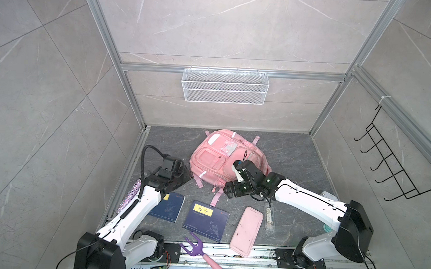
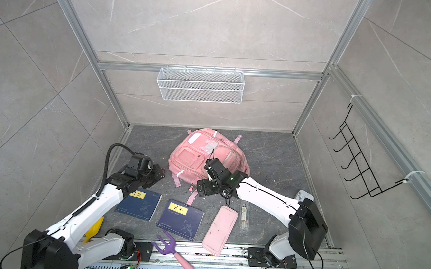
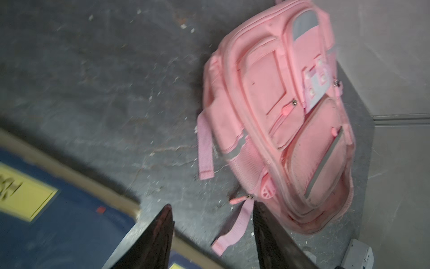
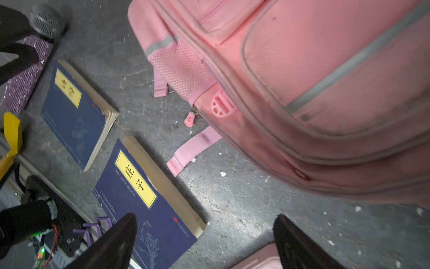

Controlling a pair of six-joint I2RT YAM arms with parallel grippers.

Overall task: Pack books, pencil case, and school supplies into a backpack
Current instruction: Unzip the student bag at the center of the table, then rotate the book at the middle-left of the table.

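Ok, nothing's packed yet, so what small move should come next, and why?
Probably ease the left gripper, jaws open and empty, onto the pink zip pull at the backpack's near corner. The backpack looks zipped shut, and the books, pencil case and clear packet all lie on the floor, so opening it likely comes first.

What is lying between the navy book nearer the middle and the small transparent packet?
The pale pink pencil case lies flat between that book and the packet, with bare floor on the book's side. Both top views show it.
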